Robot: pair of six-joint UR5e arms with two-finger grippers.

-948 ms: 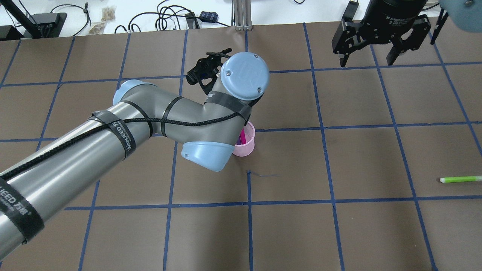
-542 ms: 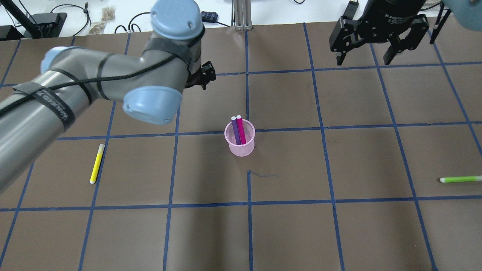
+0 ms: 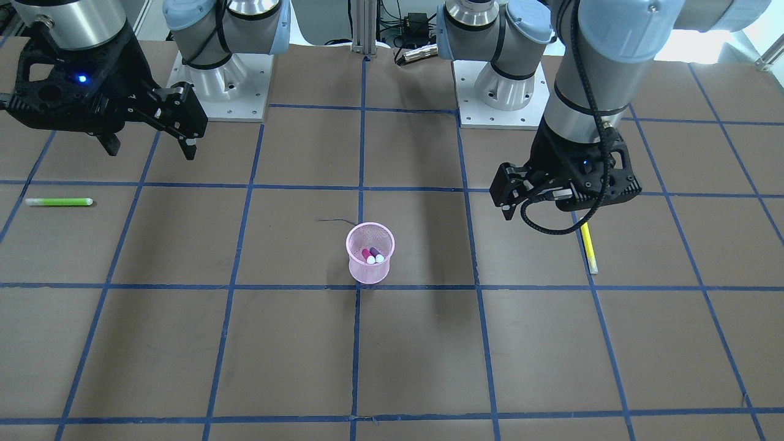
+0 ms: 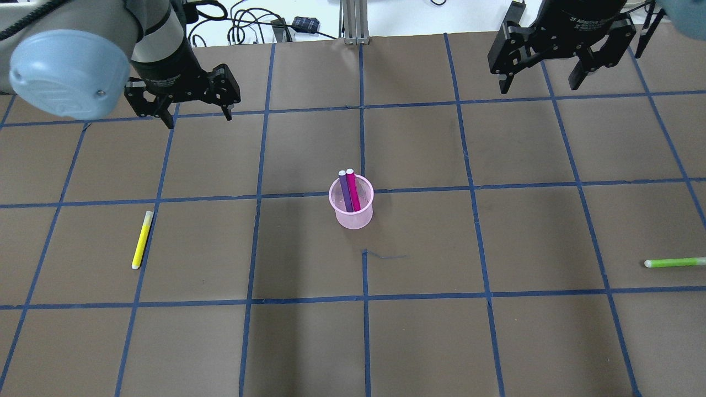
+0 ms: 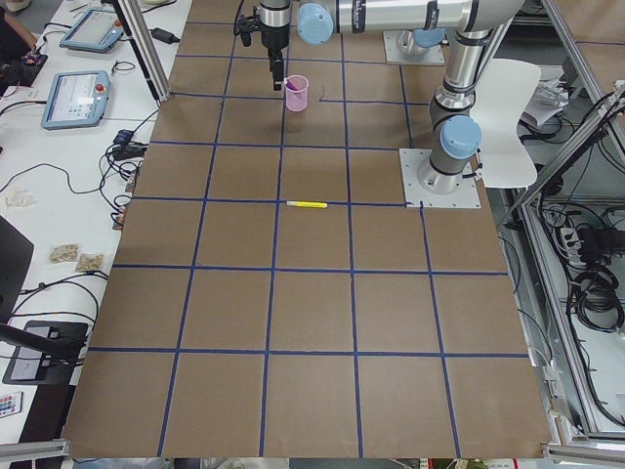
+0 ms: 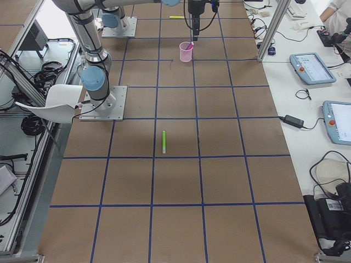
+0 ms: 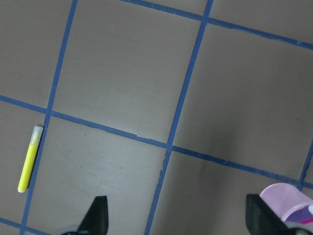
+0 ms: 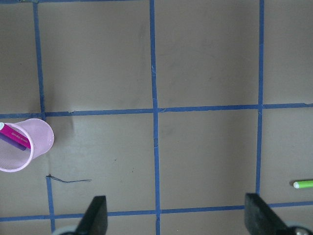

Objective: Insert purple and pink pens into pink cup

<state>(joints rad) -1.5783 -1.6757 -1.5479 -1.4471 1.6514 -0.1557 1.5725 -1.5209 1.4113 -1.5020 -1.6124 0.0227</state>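
Note:
The pink mesh cup stands upright near the table's middle. The purple pen and the pink pen stand side by side inside it, leaning toward the far rim. The cup also shows in the front view and in the right wrist view. My left gripper is open and empty, above the table far left of the cup. My right gripper is open and empty, high at the far right.
A yellow pen lies on the table at the left, below my left gripper. A green pen lies near the right edge. Cables and devices sit beyond the far edge of the brown, blue-taped table.
My left arm has swung from over the cup back to the far left, uncovering the cup with both pens and the yellow pen. The right gripper has barely moved.

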